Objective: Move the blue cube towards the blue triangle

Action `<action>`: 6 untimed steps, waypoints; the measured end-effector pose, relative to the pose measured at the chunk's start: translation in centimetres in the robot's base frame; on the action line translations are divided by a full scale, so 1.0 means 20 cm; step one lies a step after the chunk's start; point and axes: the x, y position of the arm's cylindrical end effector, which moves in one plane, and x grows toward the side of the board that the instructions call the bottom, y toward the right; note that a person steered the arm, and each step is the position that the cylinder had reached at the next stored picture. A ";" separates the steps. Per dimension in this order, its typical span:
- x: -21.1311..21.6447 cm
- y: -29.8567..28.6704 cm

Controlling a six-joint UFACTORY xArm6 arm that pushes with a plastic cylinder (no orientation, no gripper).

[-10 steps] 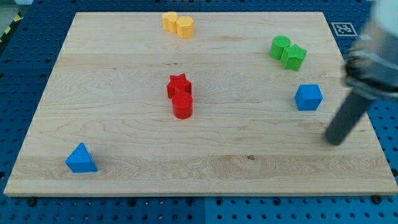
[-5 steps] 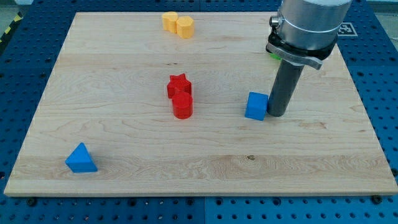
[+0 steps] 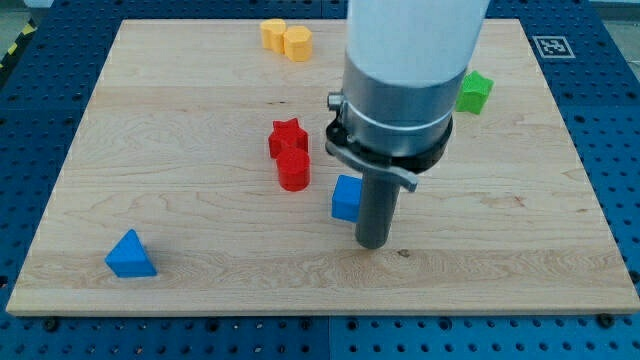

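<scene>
The blue cube (image 3: 346, 198) sits near the board's middle, just right of the red blocks and partly hidden by the arm. My tip (image 3: 372, 243) rests on the board against the cube's right side, slightly below it. The blue triangle (image 3: 130, 255) lies at the view's lower left, far to the left of the cube. The arm's wide body (image 3: 405, 80) covers the board above the tip.
A red star (image 3: 288, 137) and a red cylinder (image 3: 294, 170) stand together left of the cube. Two yellow blocks (image 3: 286, 40) sit at the top. A green block (image 3: 474, 92) shows at the upper right, partly behind the arm.
My tip swept in from the right edge and pushed the blue cube leftward and slightly downward, from the board's right side to near the middle beside the red blocks.
</scene>
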 end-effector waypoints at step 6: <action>-0.11 -0.31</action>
